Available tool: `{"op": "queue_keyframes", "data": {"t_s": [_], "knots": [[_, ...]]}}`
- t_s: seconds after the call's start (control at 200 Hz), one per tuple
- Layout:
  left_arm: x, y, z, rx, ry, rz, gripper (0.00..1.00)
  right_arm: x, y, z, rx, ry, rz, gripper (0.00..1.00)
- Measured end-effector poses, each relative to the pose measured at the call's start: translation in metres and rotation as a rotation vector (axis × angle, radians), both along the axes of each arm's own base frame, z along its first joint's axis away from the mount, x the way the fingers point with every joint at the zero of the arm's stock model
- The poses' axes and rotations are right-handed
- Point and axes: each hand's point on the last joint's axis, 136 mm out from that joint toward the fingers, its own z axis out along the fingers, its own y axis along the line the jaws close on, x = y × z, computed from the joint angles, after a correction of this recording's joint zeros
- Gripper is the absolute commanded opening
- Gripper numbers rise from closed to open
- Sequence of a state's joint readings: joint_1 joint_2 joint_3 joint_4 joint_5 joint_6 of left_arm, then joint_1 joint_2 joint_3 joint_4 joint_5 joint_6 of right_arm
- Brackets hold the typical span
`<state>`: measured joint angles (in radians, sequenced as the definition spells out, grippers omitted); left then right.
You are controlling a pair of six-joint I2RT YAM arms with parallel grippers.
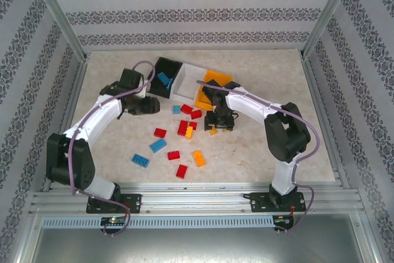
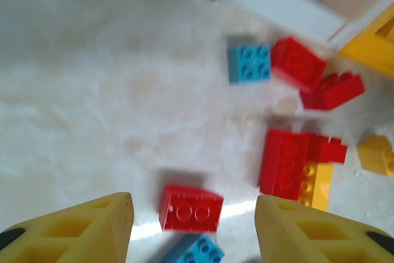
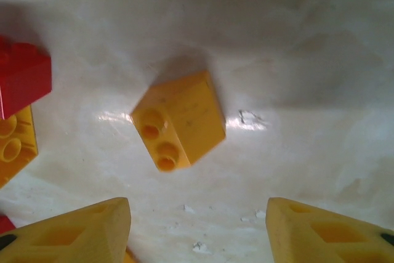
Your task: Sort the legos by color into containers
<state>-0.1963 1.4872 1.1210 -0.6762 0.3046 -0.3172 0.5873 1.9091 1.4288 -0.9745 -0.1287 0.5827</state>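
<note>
The containers stand joined at the back: black bin [image 1: 161,66] with a blue lego [image 1: 164,79] in it, white bin [image 1: 192,73], orange bin [image 1: 217,78]. Red, blue and orange-yellow legos lie scattered on the table. My left gripper [image 1: 148,108] hangs open in front of the black bin. In the left wrist view the left gripper [image 2: 194,220] is above a red lego [image 2: 191,209], with a blue lego [image 2: 197,252] beside it. My right gripper [image 1: 217,120] is open by the orange bin. Ahead of the right gripper [image 3: 198,214], untouched, lies an orange lego [image 3: 178,124].
More legos lie between the arms: a red one [image 1: 183,128] against a yellow one [image 1: 189,132], blue ones [image 1: 158,146] [image 1: 140,161], a red one [image 1: 181,171] and an orange one [image 1: 198,157] nearer the bases. Metal posts and patterned walls frame the table [image 1: 271,152].
</note>
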Motion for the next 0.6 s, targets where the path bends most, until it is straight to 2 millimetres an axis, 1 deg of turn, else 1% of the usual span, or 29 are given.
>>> {"op": "queue_keyframes", "data": {"t_s": [0.11,0.18,0.325,0.465,0.585,0.6], "knots": [[-0.021,0.001,-0.021,-0.026,0.065,0.041,0.55,0.012,0.008,-0.004,-0.008,-0.007,0.037,0.56],[-0.025,0.0,-0.025,-0.041,0.084,0.051,0.56,0.015,0.01,-0.009,-0.011,-0.004,0.049,0.54],[-0.016,-0.004,-0.015,-0.059,0.056,0.054,0.57,0.014,0.01,-0.019,-0.026,0.021,0.053,0.53],[-0.003,-0.006,-0.001,-0.072,0.008,0.053,0.58,0.013,0.009,-0.024,-0.033,0.032,0.053,0.5],[0.003,-0.01,-0.002,-0.085,0.005,0.046,0.58,0.012,0.008,-0.029,-0.041,0.044,0.058,0.44],[0.003,-0.01,-0.003,-0.085,0.008,0.046,0.58,0.012,0.008,-0.03,-0.042,0.045,0.059,0.42]]}}
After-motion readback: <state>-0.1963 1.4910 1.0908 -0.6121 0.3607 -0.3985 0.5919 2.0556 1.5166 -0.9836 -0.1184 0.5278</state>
